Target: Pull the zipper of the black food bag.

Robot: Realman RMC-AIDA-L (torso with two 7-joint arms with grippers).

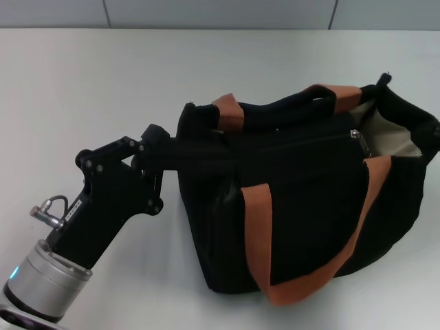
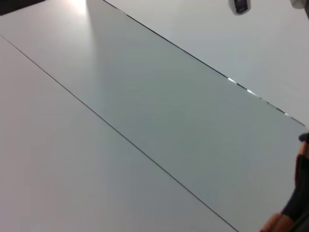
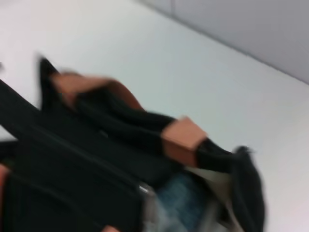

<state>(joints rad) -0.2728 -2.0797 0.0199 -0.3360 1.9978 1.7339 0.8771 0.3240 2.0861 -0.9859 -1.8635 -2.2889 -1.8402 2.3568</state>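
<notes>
At bag's left end: left hand [image 1: 180,148] touching black food bag [image 1: 302,206].

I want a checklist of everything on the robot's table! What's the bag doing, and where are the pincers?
Surface: plain white table, bare around the bag.
Job's things: large boxy black fabric food bag with orange-brown straps, lying on the table; its right end gapes, showing pale lining. Small silver zipper pull tab sits near that open end.
Clutter: nothing seen.
Grippers: left pincer pressed against the bag's left end, fingers hidden; right pincer not in view.
Cables: short grey cable on left arm.
Surroundings: grey panelled wall.
</notes>
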